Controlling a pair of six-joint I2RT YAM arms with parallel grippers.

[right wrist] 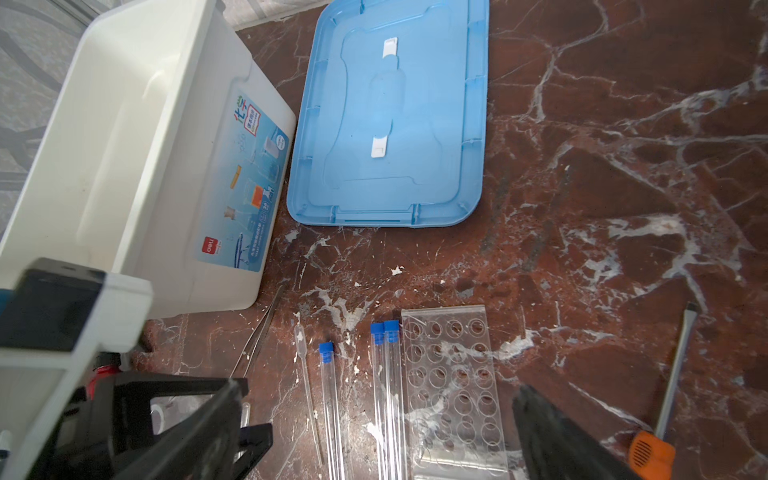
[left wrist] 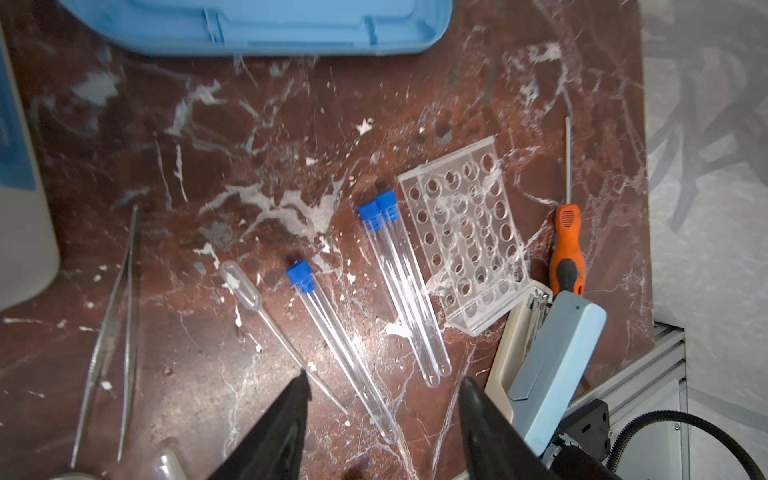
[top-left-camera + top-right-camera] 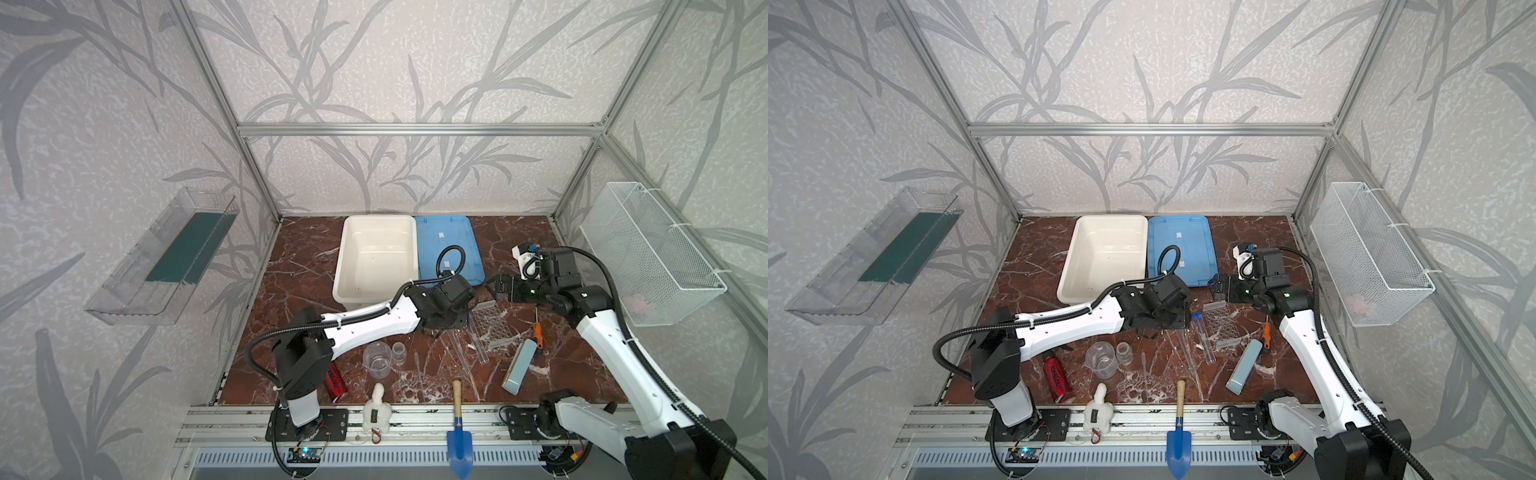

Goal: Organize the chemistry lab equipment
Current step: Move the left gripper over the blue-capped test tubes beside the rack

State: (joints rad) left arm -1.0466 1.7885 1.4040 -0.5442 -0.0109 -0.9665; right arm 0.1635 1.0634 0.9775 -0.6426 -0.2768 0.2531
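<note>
Left gripper (image 2: 384, 415) fingers stand apart and empty over the marble tabletop (image 2: 249, 145), one long clear tube with a blue cap (image 2: 345, 357) ending between them — two more capped tubes (image 2: 405, 291) lie just beside the clear perforated tube rack (image 2: 465, 232). Right gripper (image 1: 382, 419) is spread wide, holding nothing; clear beaker (image 3: 377, 360) and small clear glass bottle (image 3: 398, 352) stand close together near the red canister (image 3: 336, 380)

Both top views look steeply down from the front. Wrist cameras sit close behind left gripper (image 2: 385, 377) and right gripper (image 1: 380, 385), sharing the clear perforated tube rack (image 2: 465, 232) (image 1: 453, 386) ahead.
</note>
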